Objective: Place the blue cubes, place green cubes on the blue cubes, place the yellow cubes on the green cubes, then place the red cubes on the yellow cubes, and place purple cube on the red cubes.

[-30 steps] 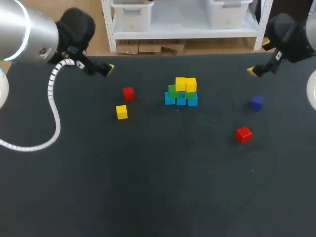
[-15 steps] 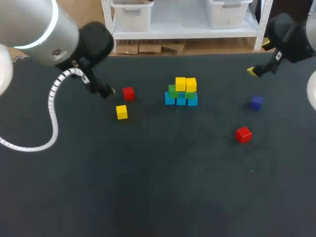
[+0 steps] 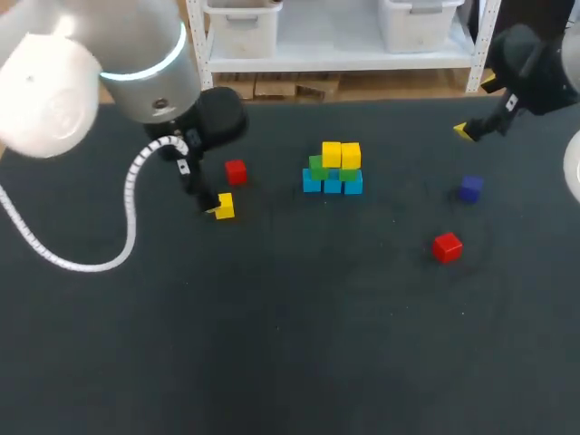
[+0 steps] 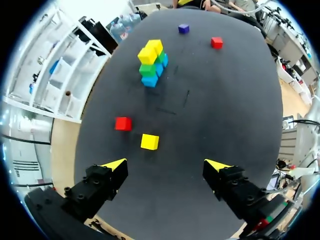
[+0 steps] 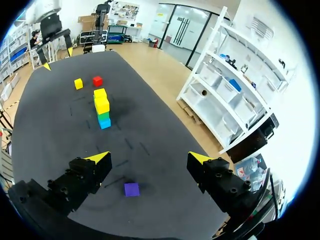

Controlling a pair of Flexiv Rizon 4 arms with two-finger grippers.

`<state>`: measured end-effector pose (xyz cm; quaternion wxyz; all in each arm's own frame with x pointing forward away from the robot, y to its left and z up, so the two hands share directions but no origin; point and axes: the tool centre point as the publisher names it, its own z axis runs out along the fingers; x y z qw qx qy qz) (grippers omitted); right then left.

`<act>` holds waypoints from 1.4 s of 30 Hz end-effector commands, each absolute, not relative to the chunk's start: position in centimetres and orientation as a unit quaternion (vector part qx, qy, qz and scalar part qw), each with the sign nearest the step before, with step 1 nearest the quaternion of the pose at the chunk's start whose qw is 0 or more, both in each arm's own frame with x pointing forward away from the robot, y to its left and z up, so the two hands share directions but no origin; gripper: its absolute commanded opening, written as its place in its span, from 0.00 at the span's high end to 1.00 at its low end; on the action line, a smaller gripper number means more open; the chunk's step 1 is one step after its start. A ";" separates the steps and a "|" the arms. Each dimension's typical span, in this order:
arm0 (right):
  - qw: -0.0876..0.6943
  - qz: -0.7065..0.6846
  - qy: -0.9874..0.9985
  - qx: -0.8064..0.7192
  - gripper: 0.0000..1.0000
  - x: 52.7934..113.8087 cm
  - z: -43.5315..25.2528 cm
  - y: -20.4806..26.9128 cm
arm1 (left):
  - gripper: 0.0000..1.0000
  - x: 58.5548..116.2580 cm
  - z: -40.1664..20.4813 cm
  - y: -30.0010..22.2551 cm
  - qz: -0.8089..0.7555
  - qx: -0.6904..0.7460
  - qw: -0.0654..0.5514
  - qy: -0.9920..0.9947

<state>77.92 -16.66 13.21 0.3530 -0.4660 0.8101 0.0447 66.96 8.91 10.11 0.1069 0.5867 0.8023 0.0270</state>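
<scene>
- Fingers (image 4: 114, 165) of your left gripper (image 4: 166, 165) are released. They stand wide apart and grasp nothing.
- You find the left gripper hanging over the loose small yellow cube (image 4: 149, 141). In the left wrist view this cube lies on the table ahead of the gripper, in line with the gap between the two fingers, and neither finger touches it. In the head view one yellow tip shows just at the edge of the cube.
- You see a small red cube (image 3: 236, 171) near the loose small yellow cube, apart from it, on the side toward the far edge of the dark cloth-covered table (image 3: 272, 344).
- Your stack stands in the middle of the table's far half. It has a row of three small blue cubes (image 3: 333, 184) at the bottom, green cubes (image 3: 317, 167) on them, and two yellow cubes (image 3: 341, 155) side by side on top.
- Your right gripper (image 5: 149, 158) is also released, with its fingers spread wide and nothing between them in contact. It hangs above the far right part of the table.
- You see the small purple cube (image 5: 131, 189) lying on the table beneath the right gripper. In the right wrist view it sits in line with the gap between the fingers, untouched.
- You have a second small red cube (image 3: 447, 246) alone on the table, near the small purple cube but apart from it, more toward the near edge.
</scene>
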 end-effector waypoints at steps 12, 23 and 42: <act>0.353 0.043 0.811 -0.465 0.00 77.9 13.2 -16.6 | 0.00 69.1 4.2 7.7 -0.013 0.570 0.005 0.822; 0.353 0.043 0.811 -0.465 0.00 77.9 13.2 -16.6 | 0.00 70.8 3.4 8.0 -0.024 0.612 -0.001 0.790; 0.353 0.043 0.811 -0.465 0.00 77.9 13.2 -16.6 | 0.00 71.8 0.9 8.3 -0.019 0.641 -0.002 0.767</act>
